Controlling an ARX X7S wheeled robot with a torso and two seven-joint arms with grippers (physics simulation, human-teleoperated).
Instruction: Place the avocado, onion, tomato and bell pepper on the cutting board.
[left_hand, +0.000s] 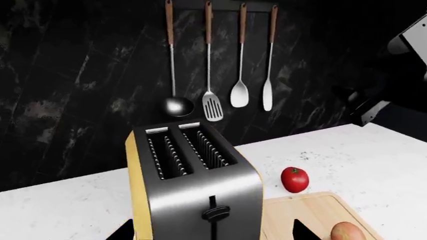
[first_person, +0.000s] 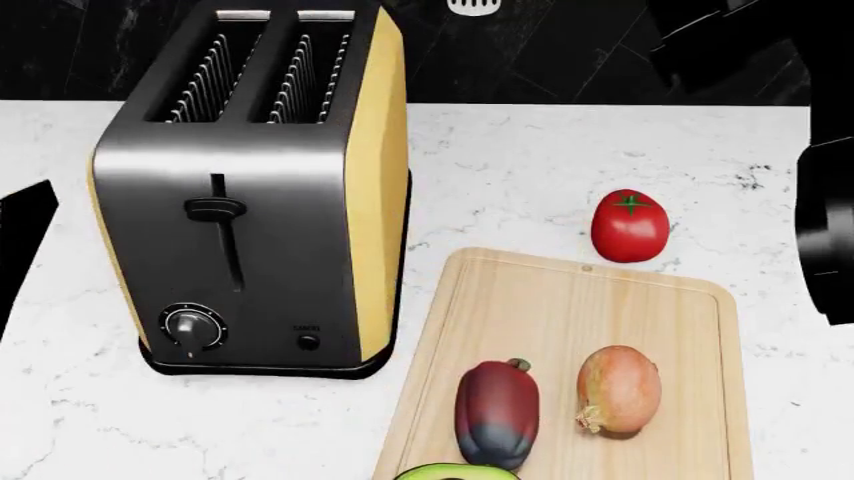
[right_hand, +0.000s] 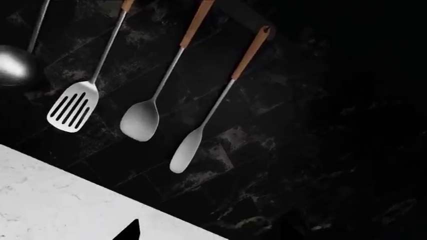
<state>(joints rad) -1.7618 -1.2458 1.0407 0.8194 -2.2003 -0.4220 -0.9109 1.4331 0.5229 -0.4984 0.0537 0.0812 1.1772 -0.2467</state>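
The cutting board (first_person: 534, 320) lies to the right of the toaster. On it are the onion (first_person: 618, 389), the bell pepper (first_person: 498, 410) and, cut off by the view's bottom edge, the avocado (first_person: 454, 471). The tomato (first_person: 630, 226) sits on the counter just beyond the board's far edge. The left wrist view also shows the tomato (left_hand: 294, 179), the board (left_hand: 313, 212) and the onion (left_hand: 347, 232). My left gripper (left_hand: 213, 236) is open and empty, facing the toaster. My right gripper shows one fingertip (right_hand: 131, 232) set wide; it holds nothing, and its other finger is lost against the dark wall.
A black and yellow toaster (first_person: 254, 200) stands on the white marble counter (first_person: 534, 150) at the left. Several utensils (left_hand: 212, 105) hang on the dark wall behind. My right arm (first_person: 827, 230) is at the right edge, above the counter.
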